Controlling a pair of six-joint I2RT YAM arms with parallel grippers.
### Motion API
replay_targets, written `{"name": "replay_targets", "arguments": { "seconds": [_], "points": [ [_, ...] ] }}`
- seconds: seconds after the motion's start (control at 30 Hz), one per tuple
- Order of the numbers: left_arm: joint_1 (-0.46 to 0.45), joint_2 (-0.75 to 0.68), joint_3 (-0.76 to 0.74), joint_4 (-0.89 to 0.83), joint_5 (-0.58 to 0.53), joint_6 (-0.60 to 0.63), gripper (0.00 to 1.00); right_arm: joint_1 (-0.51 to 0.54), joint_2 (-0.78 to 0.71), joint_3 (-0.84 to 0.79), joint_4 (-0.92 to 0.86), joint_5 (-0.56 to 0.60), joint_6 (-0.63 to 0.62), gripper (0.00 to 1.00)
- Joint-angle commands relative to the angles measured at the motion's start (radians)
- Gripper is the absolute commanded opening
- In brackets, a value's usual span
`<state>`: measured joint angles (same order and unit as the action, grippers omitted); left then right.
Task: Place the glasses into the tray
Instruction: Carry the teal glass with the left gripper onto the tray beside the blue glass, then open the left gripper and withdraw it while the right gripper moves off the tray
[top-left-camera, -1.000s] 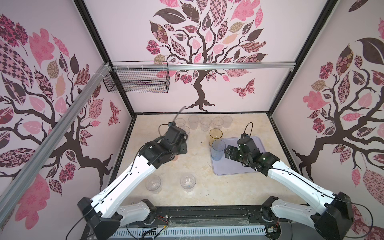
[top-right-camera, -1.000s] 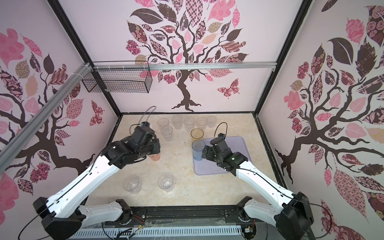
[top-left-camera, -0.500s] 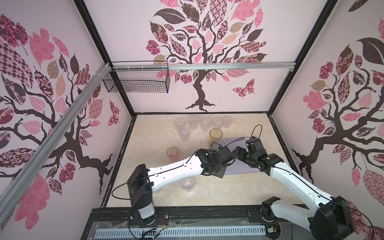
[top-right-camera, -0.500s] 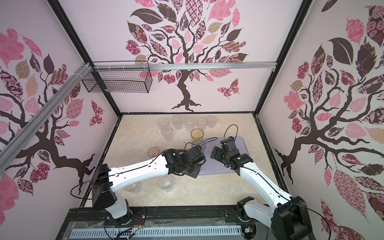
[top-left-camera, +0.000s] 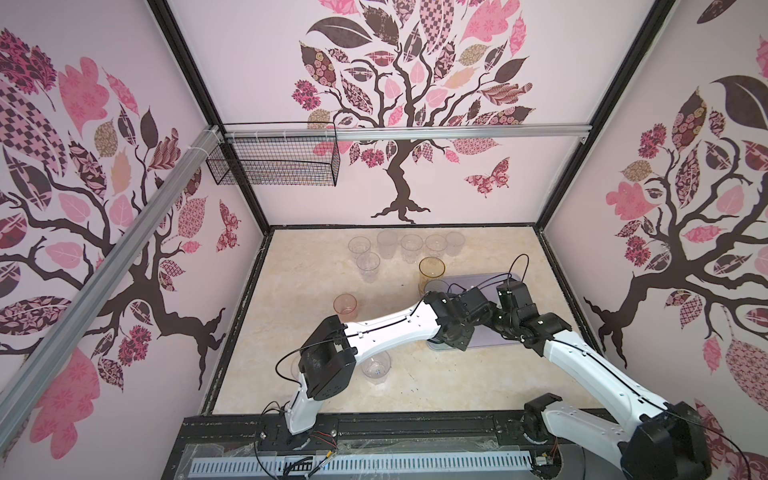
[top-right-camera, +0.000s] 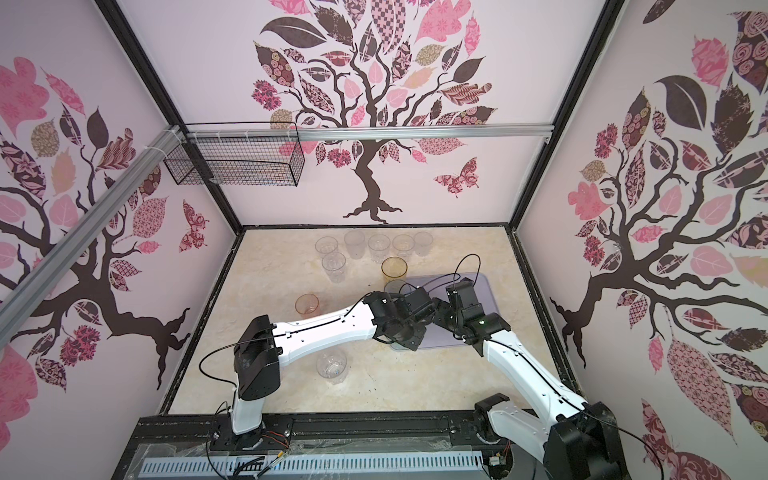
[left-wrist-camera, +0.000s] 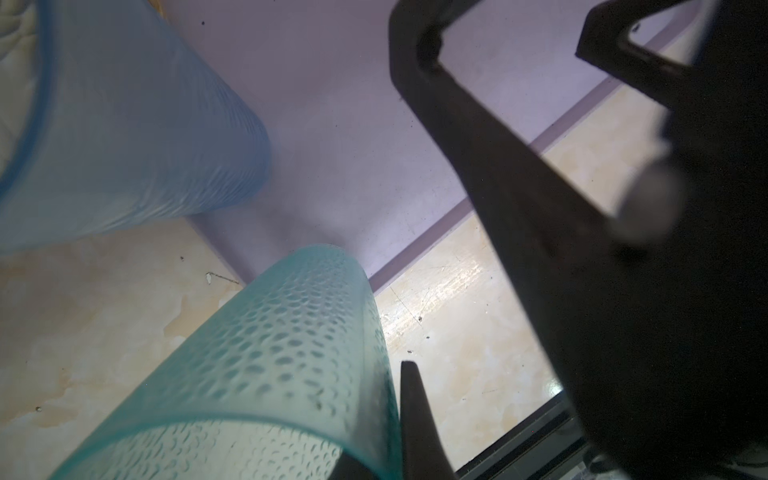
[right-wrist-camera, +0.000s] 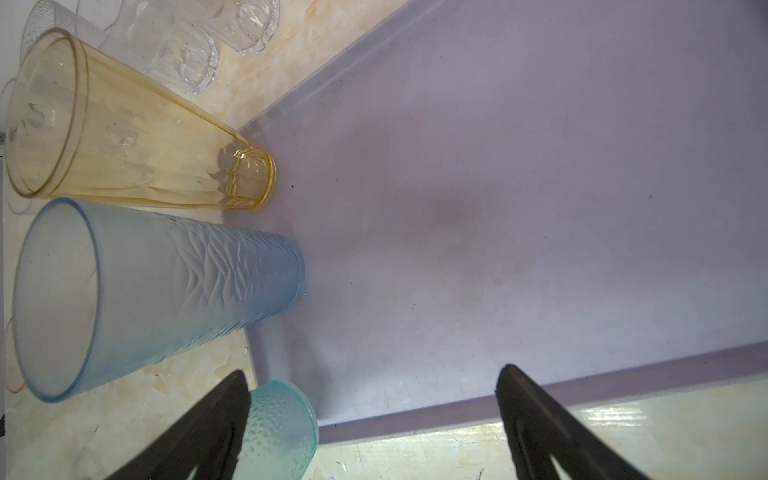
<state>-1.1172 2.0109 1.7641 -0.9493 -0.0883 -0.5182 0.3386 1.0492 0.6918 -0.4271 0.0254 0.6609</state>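
My left gripper (left-wrist-camera: 392, 386) is shut on the rim of a teal dimpled glass (left-wrist-camera: 291, 353), with one finger (left-wrist-camera: 415, 415) outside its wall. The glass's base is at the near-left corner of the lavender tray (top-right-camera: 484, 291). A tall blue glass (right-wrist-camera: 166, 282) stands in the tray by its left edge. A tall amber glass (right-wrist-camera: 145, 158) stands at the far-left corner. My right gripper (right-wrist-camera: 372, 386) hangs open over the tray (right-wrist-camera: 498, 187), holding nothing, the teal glass (right-wrist-camera: 282, 428) beside one finger. In both top views my left wrist (top-left-camera: 453, 320) hides the teal glass.
Several clear glasses (top-left-camera: 411, 245) stand in a row at the back of the table. A pink glass (top-left-camera: 345, 304) stands left of centre and a clear one (top-left-camera: 376, 370) near the front. A black wire basket (top-left-camera: 274, 164) hangs on the back-left rail. My two wrists nearly touch over the tray.
My left arm has swung from the table's left side across to the tray's near-left corner, now with the teal glass. My right gripper has drawn back from the blue glass toward the tray's middle.
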Motion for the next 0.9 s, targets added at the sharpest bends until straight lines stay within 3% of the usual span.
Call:
{"name": "replay_targets", "arguments": {
  "seconds": [0.0,0.27,0.5,0.87],
  "points": [
    [0.021,0.024,0.053,-0.017,0.022,0.039,0.00,-0.012,-0.026,-0.016,-0.016,0.009,-0.026,0.96],
    [0.038,0.075,0.094,-0.055,0.068,0.061,0.00,-0.018,-0.017,-0.035,0.002,-0.010,-0.026,0.95],
    [0.056,0.070,0.110,-0.062,0.091,0.084,0.19,-0.018,-0.017,-0.048,0.007,-0.018,-0.021,0.95],
    [0.078,-0.015,0.162,-0.073,0.108,0.113,0.26,-0.018,-0.010,-0.024,-0.012,0.007,-0.043,0.95]
  ]
}}
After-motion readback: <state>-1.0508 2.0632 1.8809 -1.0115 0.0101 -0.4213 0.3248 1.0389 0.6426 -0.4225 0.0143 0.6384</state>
